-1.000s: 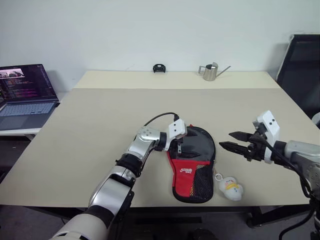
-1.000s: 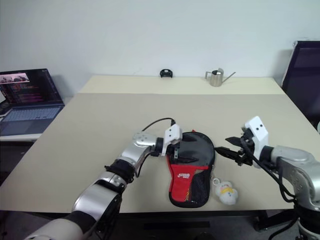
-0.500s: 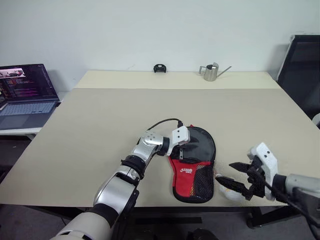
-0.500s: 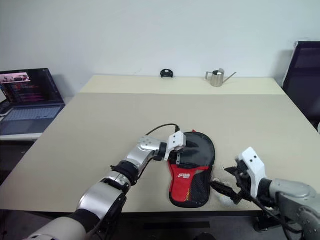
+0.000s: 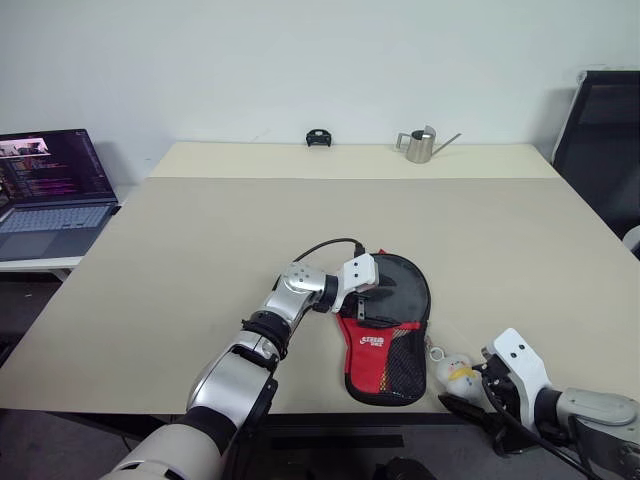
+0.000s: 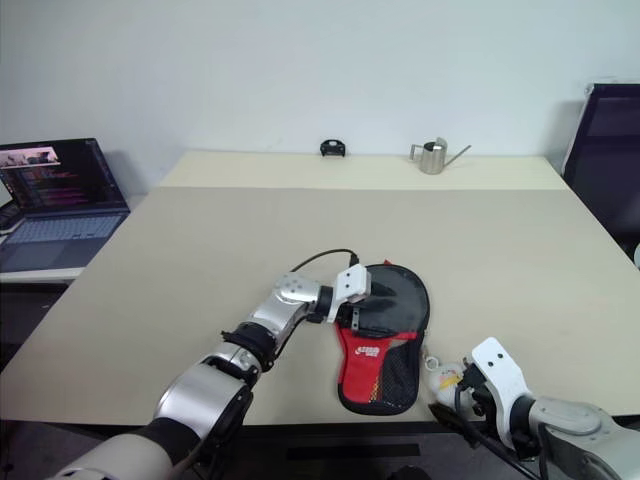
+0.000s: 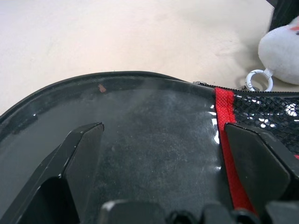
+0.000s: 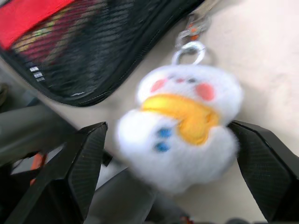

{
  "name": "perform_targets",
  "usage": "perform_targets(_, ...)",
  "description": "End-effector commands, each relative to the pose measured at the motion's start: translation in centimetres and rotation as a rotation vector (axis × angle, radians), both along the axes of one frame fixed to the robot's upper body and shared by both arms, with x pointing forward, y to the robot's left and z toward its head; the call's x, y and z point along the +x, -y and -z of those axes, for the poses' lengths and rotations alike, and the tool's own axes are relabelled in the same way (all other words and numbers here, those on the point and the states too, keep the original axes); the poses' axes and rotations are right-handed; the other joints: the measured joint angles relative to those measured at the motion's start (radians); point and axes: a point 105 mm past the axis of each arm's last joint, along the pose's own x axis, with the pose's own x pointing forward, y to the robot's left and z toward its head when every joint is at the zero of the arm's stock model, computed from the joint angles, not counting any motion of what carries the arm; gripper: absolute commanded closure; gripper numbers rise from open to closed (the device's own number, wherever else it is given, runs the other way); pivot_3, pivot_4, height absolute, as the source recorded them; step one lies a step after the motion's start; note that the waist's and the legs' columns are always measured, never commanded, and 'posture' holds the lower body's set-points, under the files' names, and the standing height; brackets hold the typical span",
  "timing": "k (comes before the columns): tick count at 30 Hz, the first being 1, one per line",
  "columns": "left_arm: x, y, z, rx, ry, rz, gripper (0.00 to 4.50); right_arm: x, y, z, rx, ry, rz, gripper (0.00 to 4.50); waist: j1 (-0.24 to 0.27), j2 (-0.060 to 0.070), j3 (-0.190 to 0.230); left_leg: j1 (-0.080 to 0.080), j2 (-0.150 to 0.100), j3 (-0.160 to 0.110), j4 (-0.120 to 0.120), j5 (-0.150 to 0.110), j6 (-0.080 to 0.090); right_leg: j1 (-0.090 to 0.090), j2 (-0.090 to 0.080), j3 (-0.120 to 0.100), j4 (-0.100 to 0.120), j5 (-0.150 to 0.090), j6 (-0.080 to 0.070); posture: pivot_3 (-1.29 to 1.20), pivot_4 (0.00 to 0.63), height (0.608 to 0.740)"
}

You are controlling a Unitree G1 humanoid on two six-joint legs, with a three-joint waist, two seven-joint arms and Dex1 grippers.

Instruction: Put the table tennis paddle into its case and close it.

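Your case (image 5: pixel 386 327) lies flat near the near edge of the desk (image 5: pixel 200 240), round black end far, red panel and mesh pocket near. The paddle is not to be made out anywhere; whether it sits inside the case cannot be told from outside. The zipper line shows along the case's right edge in the left wrist view, but how far it is closed is hard to read.

The left gripper (image 5: pixel 367 290) rests over the round black end of the case, coming in from the left. In its wrist view both fingers (image 7: pixel 70 163) stand well apart on the shiny black surface, clamped on nothing. The near part of the round end is partly covered by this gripper.

A small white plush charm (image 8: pixel 180 126) with a yellow scarf lies just right of the case's near end, joined to it by a metal ring (image 8: pixel 188 51).

The right gripper (image 5: pixel 470 400) is low at the near desk edge, just near of the charm. Its fingers (image 8: pixel 79 158) are spread wide to either side of the charm without closing on it.

Farther out: a laptop (image 5: pixel 50 190) at far left, a small metal watering can (image 5: pixel 420 145) and a small black object (image 5: pixel 318 136) at the far edge, too small to identify.
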Motion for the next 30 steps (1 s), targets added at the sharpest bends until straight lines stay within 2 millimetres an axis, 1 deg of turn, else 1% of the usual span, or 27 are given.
perform_targets(1, 0.3, 0.0, -0.9, -0.004, 0.041, 0.006, 0.0, 0.7, -0.3, -0.5, 0.02, 0.048, 0.019, 0.06, 0.0, 0.0, 0.0, 0.0, 0.0, 0.0, 0.0, 0.0, 0.0, 0.0, 0.0, 0.0, 0.0, 0.0, 0.0, 0.0, 0.15, 0.74)
perform_targets(4, 0.3, -0.1, -0.8, -0.001, 0.041, 0.005, 0.0, 0.6, -0.6, -0.3, 0.02, 0.045, 0.015, 0.06, 0.0, 0.0, 0.0, 0.0, 0.0, 0.0, 0.0, 0.0, 0.0, 0.0, 0.0, 0.0, 0.0, 0.0, -0.001, 0.0, 0.15, 0.74)
perform_targets(8, 0.3, 0.0, -0.8, 0.0, 0.041, 0.004, 0.0, 0.9, -0.5, -0.1, 0.008, 0.049, 0.028, 0.06, 0.0, 0.0, 0.0, 0.0, 0.0, 0.0, 0.0, 0.0, 0.0, 0.0, 0.0, 0.0, 0.0, 0.0, -0.001, 0.0, 0.15, 0.74)
perform_targets(9, 0.3, 0.0, -0.7, 0.001, 0.041, 0.003, 0.0, 1.0, -0.4, -0.1, -0.001, 0.055, 0.03, 0.22, 0.0, 0.0, 0.0, 0.0, 0.0, 0.0, 0.0, 0.0, 0.0, 0.0, 0.0, 0.0, 0.0, 0.0, -0.001, 0.0, 0.15, 0.74)
perform_targets(11, 0.3, -0.1, -0.5, 0.005, 0.038, -0.003, 0.0, 1.3, -0.4, -0.1, -0.004, 0.065, 0.044, 0.68, 0.0, -0.001, 0.0, 0.001, 0.0, 0.0, 0.0, 0.0, 0.0, 0.001, 0.0, 0.0, 0.0, 0.0, 0.0, 0.0, 0.15, 0.74)
perform_targets(12, 0.4, -0.1, -0.3, 0.01, 0.036, -0.008, 0.0, 1.4, -0.2, -0.2, -0.009, 0.071, 0.048, 1.05, 0.0, -0.001, -0.001, 0.001, 0.0, 0.0, 0.0, 0.0, 0.0, 0.001, 0.0, 0.0, 0.0, 0.0, 0.0, 0.0, 0.15, 0.74)
perform_targets(13, 0.4, -0.2, -0.1, 0.015, 0.033, -0.014, 0.0, 1.6, -0.1, -0.3, -0.01, 0.077, 0.054, 1.33, 0.0, -0.001, -0.001, 0.001, 0.0, 0.0, 0.0, 0.0, 0.0, 0.001, 0.0, 0.0, 0.0, 0.0, 0.0, 0.0, 0.15, 0.74)
perform_targets(15, 0.4, -0.3, 0.2, 0.022, 0.023, -0.024, 0.0, 2.0, 0.4, -0.7, -0.016, 0.093, 0.075, 2.13, 0.0, -0.001, -0.001, 0.001, 0.0, 0.0, 0.0, 0.0, 0.0, 0.001, 0.0, 0.0, 0.0, 0.0, 0.0, 0.0, 0.15, 0.74)
perform_targets(19, 0.2, -0.3, 0.8, 0.035, -0.003, -0.023, 0.0, 2.7, 1.4, -1.8, -0.032, 0.127, 0.094, 3.42, 0.0, -0.001, -0.001, 0.002, 0.0, 0.0, 0.0, 0.0, 0.0, 0.001, 0.0, 0.0, 0.0, 0.0, -0.001, 0.0, 0.15, 0.74)
perform_targets(21, 0.1, -0.3, 1.2, 0.045, -0.03, -0.023, 0.0, 3.3, 2.0, -2.8, -0.038, 0.156, 0.105, 3.77, 0.0, -0.001, -0.001, 0.002, 0.0, 0.0, 0.0, 0.0, 0.0, 0.002, 0.0, 0.001, 0.0, 0.0, 0.0, 0.0, 0.15, 0.74)
perform_targets(22, 0.1, -0.4, 1.5, 0.049, -0.042, -0.028, 0.0, 3.6, 2.2, -3.3, -0.04, 0.169, 0.108, 3.88, 0.0, -0.001, -0.002, 0.003, 0.0, 0.0, 0.0, 0.0, 0.0, 0.002, 0.0, 0.001, 0.001, 0.0, 0.0, 0.0, 0.15, 0.74)
perform_targets(24, 0.1, -0.7, 2.2, 0.066, -0.08, -0.044, 0.0, 4.3, 2.7, -4.4, -0.038, 0.193, 0.112, 3.96, 0.0, -0.001, -0.002, 0.004, 0.0, 0.001, 0.0, 0.0, 0.0, 0.003, 0.0, 0.001, 0.001, 0.0, 0.0, 0.0, 0.15, 0.74)
perform_targets(27, -0.2, -1.1, 3.3, 0.106, -0.119, -0.05, 0.0, 4.9, 3.2, -5.8, -0.049, 0.215, 0.104, 3.97, 0.0, -0.001, -0.003, 0.006, 0.0, 0.001, 0.0, 0.0, 0.0, 0.004, 0.001, 0.001, 0.0, 0.0, 0.0, 0.0, 0.15, 0.74)
perform_targets(30, -0.6, -1.2, 4.0, 0.13, -0.145, -0.042, 0.0, 5.2, 3.6, -6.4, -0.064, 0.223, 0.095, 3.97, 0.0, -0.002, -0.003, 0.01, 0.0, 0.0, -0.001, 0.0, 0.0, 0.009, 0.001, 0.001, -0.001, 0.0, 0.0, 0.0, 0.15, 0.74)
